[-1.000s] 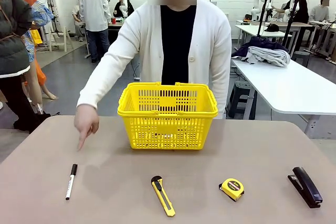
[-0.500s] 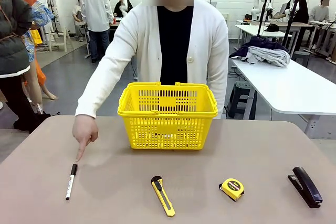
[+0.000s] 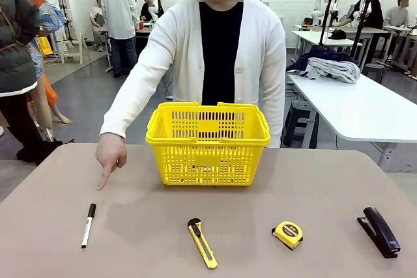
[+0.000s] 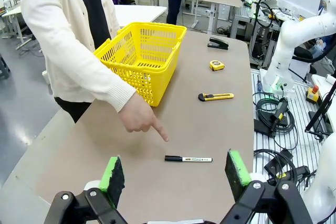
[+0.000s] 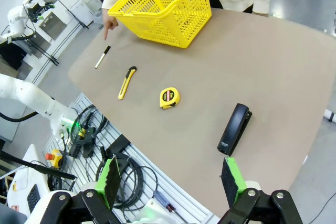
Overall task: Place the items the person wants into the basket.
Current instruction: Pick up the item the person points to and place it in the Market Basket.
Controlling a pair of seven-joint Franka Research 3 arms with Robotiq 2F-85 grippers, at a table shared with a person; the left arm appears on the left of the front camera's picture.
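Note:
The yellow lattice basket [image 3: 208, 142] [image 4: 142, 56] [image 5: 165, 6] stands at the table's far middle, in front of the person [image 3: 218, 56]. The person's hand [image 3: 109, 154] [image 4: 140, 120] points down toward the white marker with a black cap [image 3: 87, 224] [image 4: 188, 158] [image 5: 102, 56] at the front left. The yellow utility knife [image 3: 202, 243] [image 4: 216, 96] [image 5: 126, 83] lies at the front middle. My left gripper [image 4: 173, 174] hangs open above the table's left end, high up to the left of the marker. Off the near right edge my right gripper [image 5: 170, 178] is open too, empty.
A round yellow tape measure [image 3: 287, 234] [image 5: 169, 97] lies right of the knife. A black stapler [image 3: 378, 231] [image 5: 234, 128] sits at the front right. Cables and a rack lie beyond the table's near edge [image 5: 121, 171]. Other people stand far behind.
The person's pointing hand dipped down to the marker's cap, then lifted back up and away from it. The objects have not moved.

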